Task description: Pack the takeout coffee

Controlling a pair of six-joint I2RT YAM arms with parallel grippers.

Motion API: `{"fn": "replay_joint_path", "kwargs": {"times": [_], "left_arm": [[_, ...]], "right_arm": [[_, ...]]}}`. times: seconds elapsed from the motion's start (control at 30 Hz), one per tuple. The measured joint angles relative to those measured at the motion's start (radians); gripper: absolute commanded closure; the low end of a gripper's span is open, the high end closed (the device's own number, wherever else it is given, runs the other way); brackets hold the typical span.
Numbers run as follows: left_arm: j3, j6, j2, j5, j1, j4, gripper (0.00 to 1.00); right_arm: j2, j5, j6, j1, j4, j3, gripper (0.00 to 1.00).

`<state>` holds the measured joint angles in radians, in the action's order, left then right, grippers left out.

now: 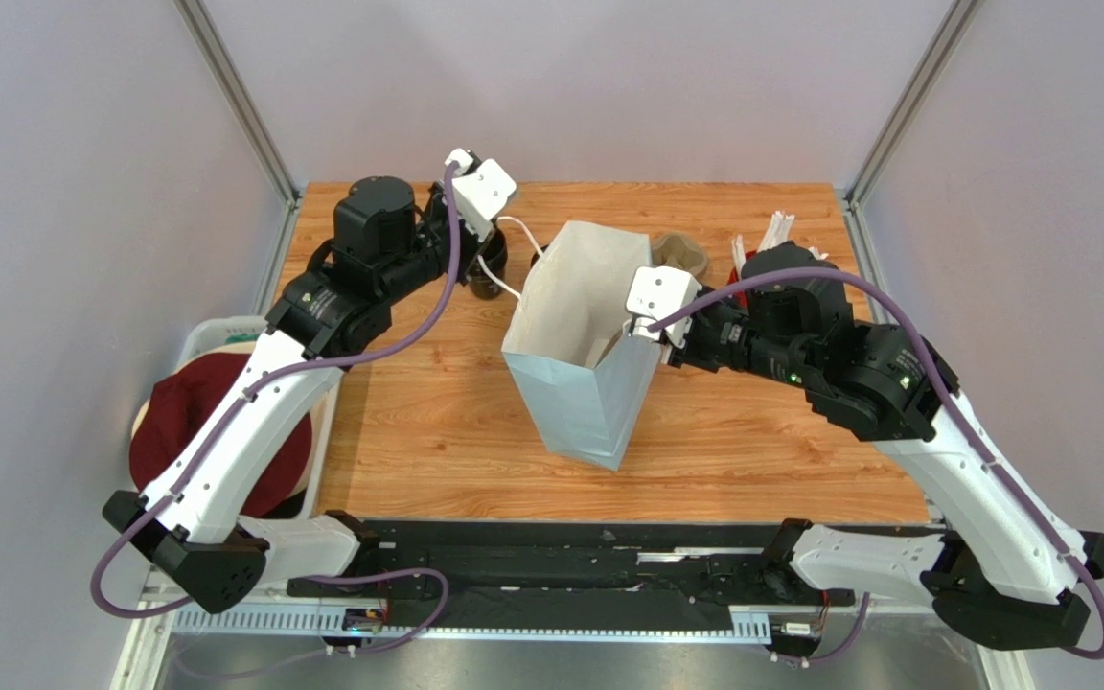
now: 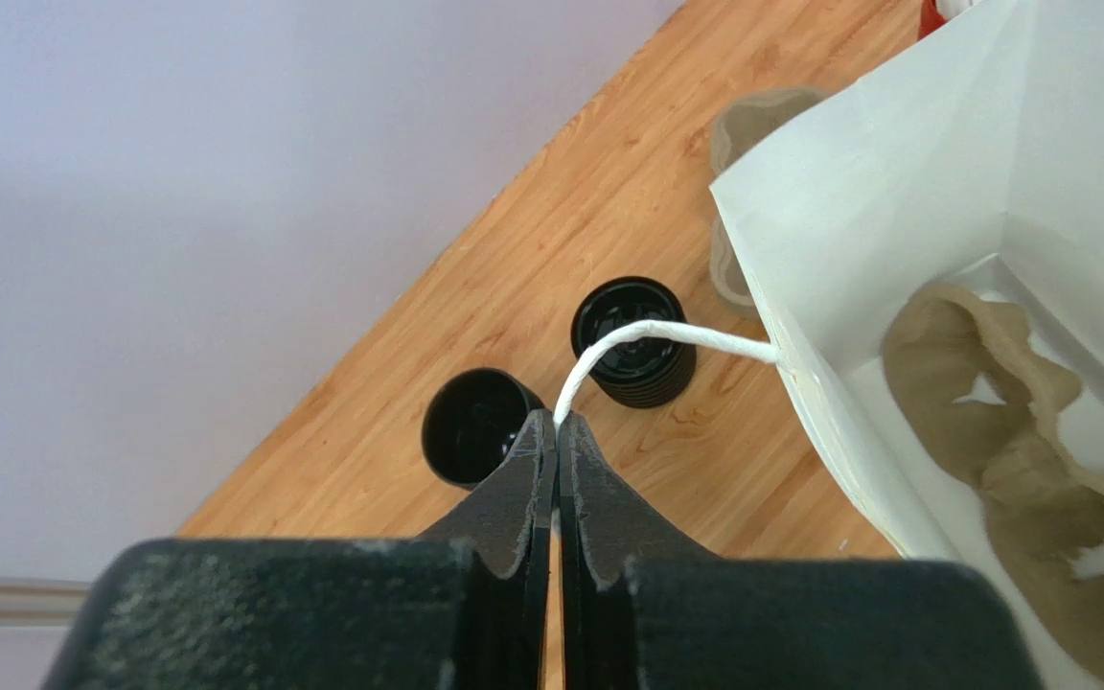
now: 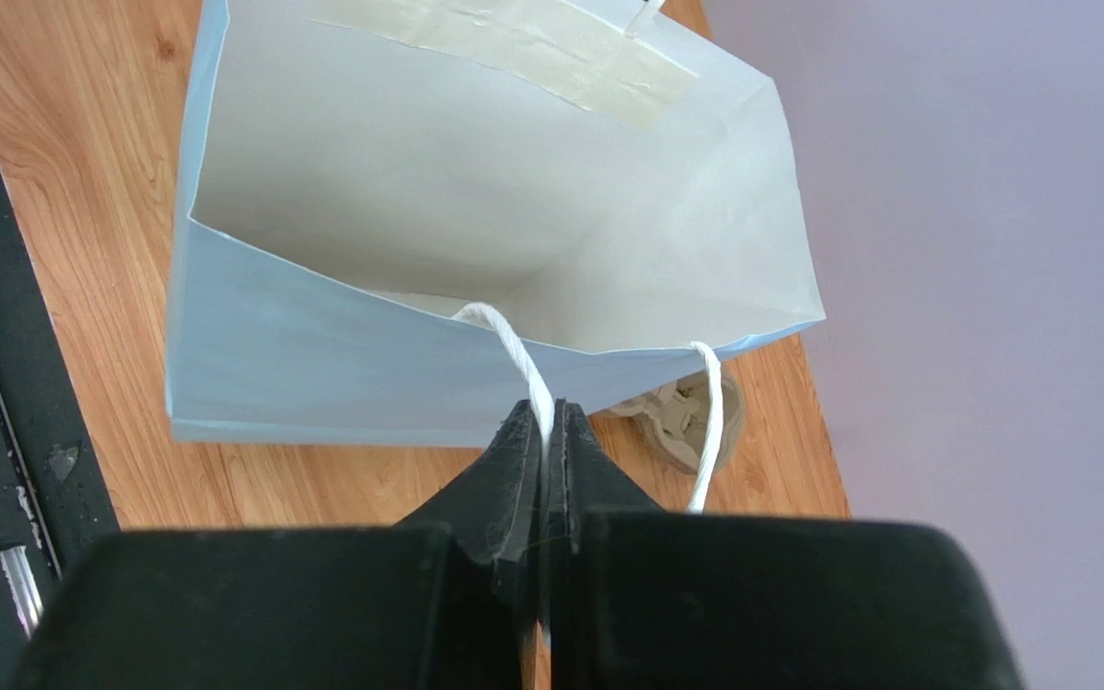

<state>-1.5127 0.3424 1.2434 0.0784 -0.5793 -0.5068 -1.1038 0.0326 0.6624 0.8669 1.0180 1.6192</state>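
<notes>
So, my left claw (image 2: 558,426) is closed tight, its two black fingers pinching the thin white cord handle (image 2: 666,334) that runs from the near rim of the tall white paper bag (image 1: 572,377). My right claw (image 3: 545,424) is pressed shut the same way on the white cord handle (image 3: 503,334) of the bag's opposite rim; that loop's other strand hangs down just beside my fingers.

The bag stands upright in the middle of the wooden bench (image 1: 428,424), between my two arms, with its mouth open. A crumpled-looking brown pulp piece (image 2: 1019,431) lies at its bottom. A second brown pulp piece (image 2: 757,132) sits on the bench behind the bag, touching or nearly touching its far wall.

The small black disposable cup (image 2: 474,427) is outside the bag, standing on the bench just past my left fingertips, towards the back left corner. It has no lid on. Just beside it, and nearer the bag, stands a short ribbed stack of round black lids (image 2: 637,357), partly under the left cord.
</notes>
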Motion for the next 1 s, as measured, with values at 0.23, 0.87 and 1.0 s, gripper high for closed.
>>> {"fn": "replay_joint_path", "kwargs": {"times": [0.23,0.87,1.0], "left_arm": [[0.074,-0.002,0.001,0.018,0.000,0.008,0.95],[-0.053,-0.001,0.034,0.123,-0.002,-0.033,0.94],[-0.039,0.002,0.034,0.183,-0.009,-0.044,0.94]], "right_arm": [[0.040,0.000,-0.003,-0.001,-0.045,-0.225,1.00],[0.168,0.057,-0.004,-0.004,-0.034,-0.465,1.00],[0.200,0.087,-0.011,-0.004,-0.014,-0.572,1.00]]}}
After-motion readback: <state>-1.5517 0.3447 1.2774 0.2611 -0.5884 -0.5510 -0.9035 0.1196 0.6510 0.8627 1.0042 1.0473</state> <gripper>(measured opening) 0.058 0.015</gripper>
